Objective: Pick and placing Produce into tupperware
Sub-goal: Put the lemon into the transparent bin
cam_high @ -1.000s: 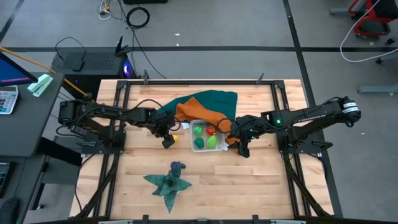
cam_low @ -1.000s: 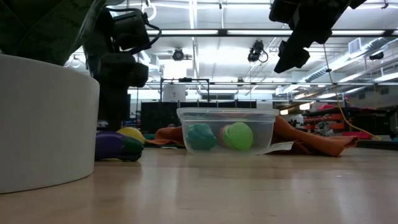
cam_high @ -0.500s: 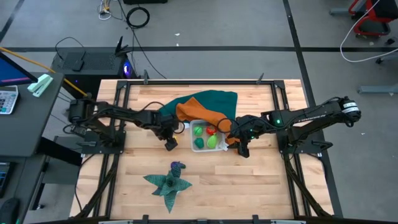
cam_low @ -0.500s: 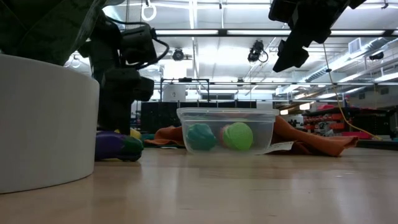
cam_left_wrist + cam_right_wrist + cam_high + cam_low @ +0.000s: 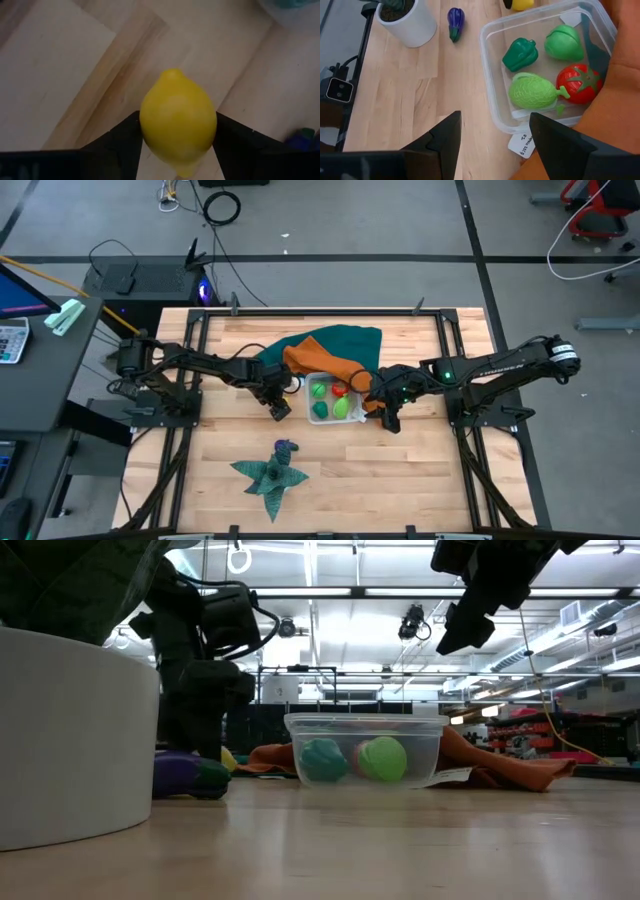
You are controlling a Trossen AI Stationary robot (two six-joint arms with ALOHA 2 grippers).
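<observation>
Since the earlier frame the left gripper [image 5: 281,408] had slid along the table [image 5: 400,480] toward the tupperware [image 5: 322,419] and dropped lower, while the right arm had not stirred. In the left wrist view its two dark fingers [image 5: 121,145] stood on either side of the yellow lemon [image 5: 178,122], pads at or nearly against its flanks; whether they already gripped it I could not tell. The likeliest failure was the smooth, rounded lemon squirting out from between the pads, or rolling away across the table if the jaws pinched off-centre or lifted before they were firm. The lemon lay on bare wood just beside the tupperware's left wall, near the table's middle. The right gripper [image 5: 388,419], fingers parted and empty, hung above the tupperware's right edge, over the orange cloth [image 5: 305,358]. A purple eggplant [image 5: 455,20] lay toward the table's front edge, by a white pot [image 5: 406,21].
</observation>
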